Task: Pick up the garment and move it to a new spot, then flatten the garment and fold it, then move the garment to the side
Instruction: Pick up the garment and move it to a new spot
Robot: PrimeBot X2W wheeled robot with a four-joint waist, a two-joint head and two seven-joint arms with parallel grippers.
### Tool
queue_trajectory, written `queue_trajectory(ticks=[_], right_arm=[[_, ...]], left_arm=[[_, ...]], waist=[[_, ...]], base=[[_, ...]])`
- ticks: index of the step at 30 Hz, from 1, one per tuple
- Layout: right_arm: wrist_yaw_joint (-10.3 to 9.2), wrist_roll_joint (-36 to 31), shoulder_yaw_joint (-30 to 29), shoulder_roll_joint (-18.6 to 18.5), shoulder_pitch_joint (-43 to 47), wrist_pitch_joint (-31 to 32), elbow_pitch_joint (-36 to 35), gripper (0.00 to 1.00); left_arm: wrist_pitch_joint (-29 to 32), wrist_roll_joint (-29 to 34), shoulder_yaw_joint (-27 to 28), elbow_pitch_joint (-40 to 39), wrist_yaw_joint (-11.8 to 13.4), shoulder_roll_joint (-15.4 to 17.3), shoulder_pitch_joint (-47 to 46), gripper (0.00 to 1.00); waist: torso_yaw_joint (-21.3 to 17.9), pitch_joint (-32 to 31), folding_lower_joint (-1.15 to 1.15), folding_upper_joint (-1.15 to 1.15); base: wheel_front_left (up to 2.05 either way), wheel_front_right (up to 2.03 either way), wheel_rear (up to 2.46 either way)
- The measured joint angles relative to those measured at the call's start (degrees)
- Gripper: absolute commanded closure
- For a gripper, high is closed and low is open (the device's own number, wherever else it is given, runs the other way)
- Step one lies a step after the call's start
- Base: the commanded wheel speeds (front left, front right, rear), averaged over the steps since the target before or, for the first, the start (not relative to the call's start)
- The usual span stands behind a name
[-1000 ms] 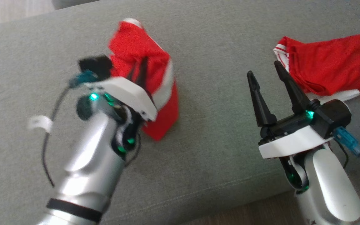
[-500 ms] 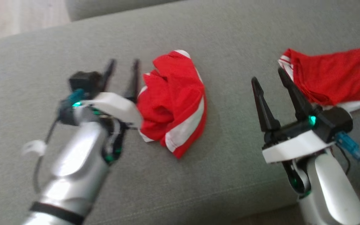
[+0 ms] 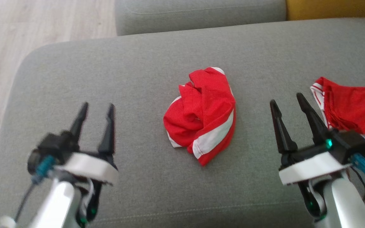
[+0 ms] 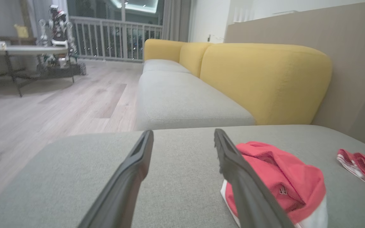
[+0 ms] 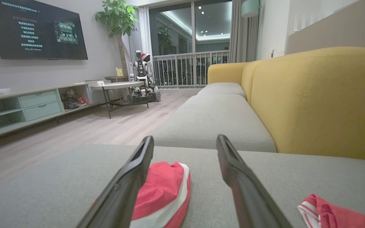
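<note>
Garment (image 3: 201,114) down in a crumpled red heap with white bands, dead centre on the grey cushion (image 3: 122,79), and neither claw is touching it! Sweeping from the left in the head view: wooden floor (image 3: 27,31) up at ten o'clock. Then comes the left gripper (image 3: 97,106) at eight o'clock, fingers spread wide with nothing between them, well apart from the heap. Middle of the dial is the garment itself, bunched up, a white band slanting across its five o'clock side. On to four o'clock: the right gripper (image 3: 285,98), jaws wide too and empty, fingers pointing toward twelve. Out at three o'clock a second red garment (image 3: 353,110) lies near that claw and runs off the edge. The left wrist view has the heap at four o'clock, partly behind one finger. The right wrist view puts it at seven o'clock, with the yellow backrest (image 5: 312,101) at two.
</note>
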Motion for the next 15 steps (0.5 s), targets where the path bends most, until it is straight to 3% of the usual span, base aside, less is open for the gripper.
queue_trajectory(ticks=[5, 15], right_arm=[[0.0, 0.0, -1.1, 0.1, 3.8, 0.2, -0.5, 0.0], [0.0, 0.1, -0.3, 0.1, 4.3, 0.4, -1.1, 0.0]], left_arm=[[-0.1, 6.3, 1.8, -4.4, -0.8, -3.0, 6.5, 0.0], [-0.2, 11.8, 8.2, -6.6, -6.0, -8.2, 10.5, 0.0]], waist=[[1.6, -1.0, 0.0, 0.0], [2.1, -0.2, 0.0, 0.0]], base=[[0.0, 0.0, 0.0], [0.0, 0.0, 0.0]])
